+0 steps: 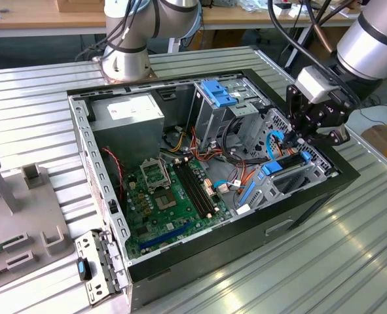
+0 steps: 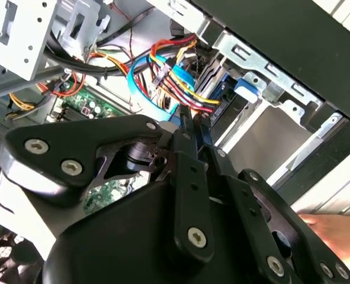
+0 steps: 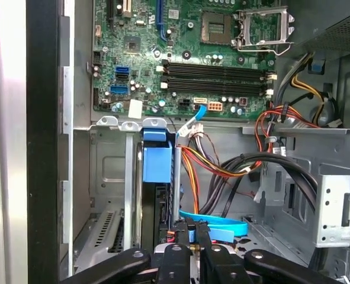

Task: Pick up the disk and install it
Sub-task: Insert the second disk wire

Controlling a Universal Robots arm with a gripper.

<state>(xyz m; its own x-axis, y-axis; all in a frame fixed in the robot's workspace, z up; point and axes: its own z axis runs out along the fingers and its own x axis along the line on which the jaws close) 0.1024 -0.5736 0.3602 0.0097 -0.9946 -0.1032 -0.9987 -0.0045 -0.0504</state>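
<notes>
The gripper hangs inside the open computer case, fingers drawn close together, apparently pinching nothing. The disk stands on edge in its bay directly ahead, long axis running away from the fingertips.

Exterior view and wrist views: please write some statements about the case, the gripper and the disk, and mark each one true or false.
1. The case lies open on a metal table. True.
2. The gripper hangs over the power supply. False: it is at the drive bay, at the exterior view's right of the case.
3. The processor socket has no cooler on it. True.
4. The disk lies flat on the table. False: it stands on edge in the bay.
</notes>
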